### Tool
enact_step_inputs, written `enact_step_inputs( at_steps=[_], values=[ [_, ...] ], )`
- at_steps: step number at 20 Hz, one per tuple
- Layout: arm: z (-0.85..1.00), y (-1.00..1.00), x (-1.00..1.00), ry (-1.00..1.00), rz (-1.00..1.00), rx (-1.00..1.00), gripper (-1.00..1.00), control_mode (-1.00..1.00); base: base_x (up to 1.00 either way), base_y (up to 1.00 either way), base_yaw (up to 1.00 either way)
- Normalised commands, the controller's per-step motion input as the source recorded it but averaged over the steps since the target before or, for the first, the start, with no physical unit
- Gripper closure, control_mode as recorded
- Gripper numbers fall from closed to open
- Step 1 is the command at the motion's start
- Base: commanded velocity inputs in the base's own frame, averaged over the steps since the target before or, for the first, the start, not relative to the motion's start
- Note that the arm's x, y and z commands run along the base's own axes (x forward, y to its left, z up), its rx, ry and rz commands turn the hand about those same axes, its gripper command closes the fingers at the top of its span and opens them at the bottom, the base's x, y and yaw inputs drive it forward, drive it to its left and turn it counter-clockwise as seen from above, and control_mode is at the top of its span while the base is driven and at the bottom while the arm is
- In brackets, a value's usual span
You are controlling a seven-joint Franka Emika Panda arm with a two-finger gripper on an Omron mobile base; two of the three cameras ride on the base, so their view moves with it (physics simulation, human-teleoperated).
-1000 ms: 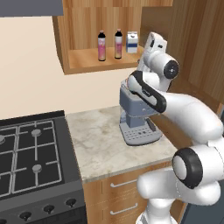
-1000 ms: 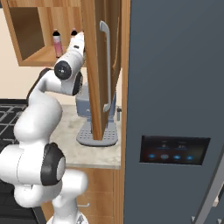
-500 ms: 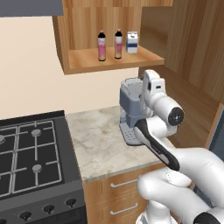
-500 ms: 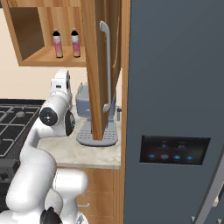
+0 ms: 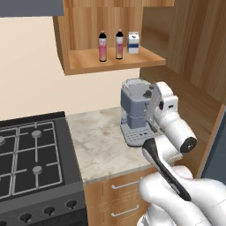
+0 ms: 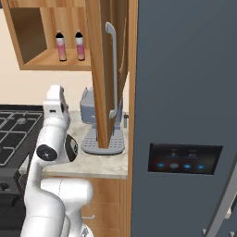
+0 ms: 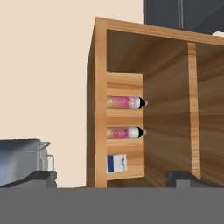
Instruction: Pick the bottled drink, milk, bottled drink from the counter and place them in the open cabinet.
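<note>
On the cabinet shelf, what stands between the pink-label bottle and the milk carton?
The other bottled drink stands between the pink-label bottle and the milk carton, in the left base view.

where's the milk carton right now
In the left base view the milk carton stands on the open cabinet's shelf, at the right end of the row, just right of the two bottled drinks, above the coffee machine.

We see both bottled drinks (image 5: 102,46) (image 5: 119,44) standing upright on the floor of the open cabinet (image 5: 110,65), black-capped and close together. The blue-and-white milk (image 5: 133,43) stands just beside them, above the beige bench (image 5: 99,141).
</note>
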Motion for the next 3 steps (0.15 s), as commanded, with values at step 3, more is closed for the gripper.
enact_step_inputs(
  at_steps=[3],
  values=[
    [-0.06, 0.07, -0.9, -0.16, 0.29, 0.0, -1.0, -1.0, 0.0, 0.0, 0.0]
  ],
)
